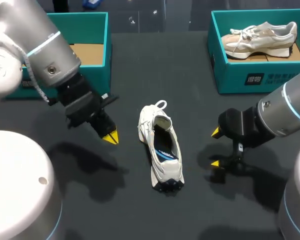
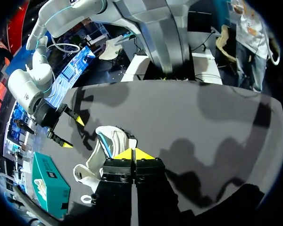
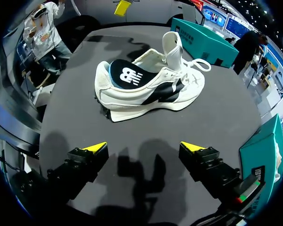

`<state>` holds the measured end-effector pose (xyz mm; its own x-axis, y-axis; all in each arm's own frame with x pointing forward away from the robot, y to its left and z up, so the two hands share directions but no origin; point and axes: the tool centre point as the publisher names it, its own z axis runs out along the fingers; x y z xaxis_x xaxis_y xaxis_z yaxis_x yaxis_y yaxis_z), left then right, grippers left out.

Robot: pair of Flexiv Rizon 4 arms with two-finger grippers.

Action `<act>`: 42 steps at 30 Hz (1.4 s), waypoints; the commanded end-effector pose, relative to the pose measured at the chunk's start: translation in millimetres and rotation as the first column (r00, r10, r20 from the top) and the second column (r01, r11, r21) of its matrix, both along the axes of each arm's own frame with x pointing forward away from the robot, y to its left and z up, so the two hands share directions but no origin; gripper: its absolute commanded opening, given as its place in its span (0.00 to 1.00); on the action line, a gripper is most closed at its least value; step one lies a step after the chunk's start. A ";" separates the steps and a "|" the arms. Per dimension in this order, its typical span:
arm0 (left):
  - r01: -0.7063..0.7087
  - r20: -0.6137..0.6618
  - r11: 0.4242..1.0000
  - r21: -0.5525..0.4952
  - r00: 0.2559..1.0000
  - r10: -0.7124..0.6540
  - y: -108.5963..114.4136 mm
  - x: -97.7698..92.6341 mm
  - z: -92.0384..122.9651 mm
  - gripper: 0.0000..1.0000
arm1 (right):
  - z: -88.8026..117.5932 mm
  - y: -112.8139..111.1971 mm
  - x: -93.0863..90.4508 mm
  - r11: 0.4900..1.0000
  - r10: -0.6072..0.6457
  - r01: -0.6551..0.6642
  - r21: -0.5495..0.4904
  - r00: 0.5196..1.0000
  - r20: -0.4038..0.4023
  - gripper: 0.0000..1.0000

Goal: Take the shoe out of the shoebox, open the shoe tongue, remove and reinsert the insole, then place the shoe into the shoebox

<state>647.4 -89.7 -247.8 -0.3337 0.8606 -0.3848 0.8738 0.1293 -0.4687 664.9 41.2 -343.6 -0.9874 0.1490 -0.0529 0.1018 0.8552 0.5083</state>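
Nearest, the right gripper [image 3: 143,147] stands wide open, facing the white shoe [image 3: 148,92], which sits on its sole in the middle of the counter [image 3: 75,127] with tongue [image 3: 172,44] raised and insole [image 3: 126,75] inside. Left gripper [image 2: 133,154] hangs beside it, tips pinched together on nothing. Grabbing only one sidewall could tip or skid the light shoe short of the shoebox [image 1: 107,55].

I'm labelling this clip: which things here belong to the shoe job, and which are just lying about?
Job: white shoe; insole inside it; empty box, probably its own; left gripper, shut; right gripper, open.
Lying about: second box; beige shoe in it.
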 end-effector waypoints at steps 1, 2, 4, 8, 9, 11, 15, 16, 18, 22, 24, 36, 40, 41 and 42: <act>0.017 -0.006 0.999 0.039 1.000 -0.016 -3.6 3.1 5.6 0.00 | 0.1 -0.3 -2.1 1.000 -0.001 0.001 -0.001 1.000 0.003 1.00; 0.017 -0.006 0.999 0.039 1.000 -0.016 -3.6 3.1 5.6 0.00 | 0.1 -0.3 -2.1 1.000 -0.001 0.001 -0.001 1.000 0.003 1.00; 0.017 -0.006 0.999 0.039 1.000 -0.016 -3.6 3.1 5.6 0.00 | 0.1 -0.3 -2.1 1.000 -0.001 0.001 -0.001 1.000 0.003 1.00; 0.053 0.001 0.998 0.045 0.999 -0.053 -13.4 4.7 3.4 0.00 | 0.1 -0.3 -2.1 1.000 -0.001 0.001 -0.001 1.000 0.003 1.00; 0.065 0.004 0.997 0.045 0.998 -0.065 -16.0 5.4 3.9 0.00 | 0.1 -0.3 -2.1 1.000 -0.001 0.001 -0.001 1.000 0.003 1.00; 0.083 0.016 0.995 0.051 0.996 -0.084 -22.1 6.5 6.1 0.00 | 0.1 -0.3 -2.1 1.000 -0.001 0.001 -0.001 1.000 0.003 1.00; 0.138 0.037 0.987 0.081 0.989 -0.141 -37.6 7.7 9.0 0.00 | 0.1 -0.3 -2.1 1.000 -0.001 0.001 -0.001 1.000 0.003 1.00; 0.157 0.027 0.983 0.094 0.987 -0.160 -42.0 9.7 9.2 0.00 | 0.1 -0.3 -2.1 1.000 -0.001 0.001 -0.001 1.000 0.003 1.00; 0.159 0.024 0.982 0.102 0.987 -0.162 -44.4 11.2 9.5 0.00 | 0.1 -0.3 -2.1 1.000 -0.001 0.001 -0.001 1.000 0.003 1.00; 0.159 0.024 0.982 0.102 0.987 -0.162 -44.4 11.2 9.5 0.00 | 0.1 -0.3 -2.1 1.000 -0.001 0.001 -0.001 1.000 0.003 1.00; 0.159 0.024 0.982 0.102 0.987 -0.162 -44.4 11.2 9.5 0.00 | 0.1 -0.3 -2.1 1.000 -0.001 0.001 -0.001 1.000 0.003 1.00; 0.224 0.039 0.963 0.148 0.972 -0.232 -66.1 10.8 3.3 0.00 | 0.1 -0.3 -2.1 1.000 -0.001 0.001 -0.001 1.000 0.003 1.00; 0.262 0.051 0.948 0.183 0.960 -0.275 -76.9 8.2 -4.7 0.00 | 0.1 -0.3 -2.1 1.000 -0.001 0.001 -0.001 1.000 0.003 1.00; 0.276 0.052 0.942 0.192 0.956 -0.290 -79.5 6.9 -6.9 0.00 | 0.1 -0.3 -2.1 1.000 -0.001 0.001 -0.001 1.000 0.003 1.00; 0.280 0.057 0.938 0.203 0.953 -0.296 -82.2 5.4 -9.8 0.00 | 0.1 -0.3 -2.1 1.000 -0.001 0.001 -0.001 1.000 0.003 1.00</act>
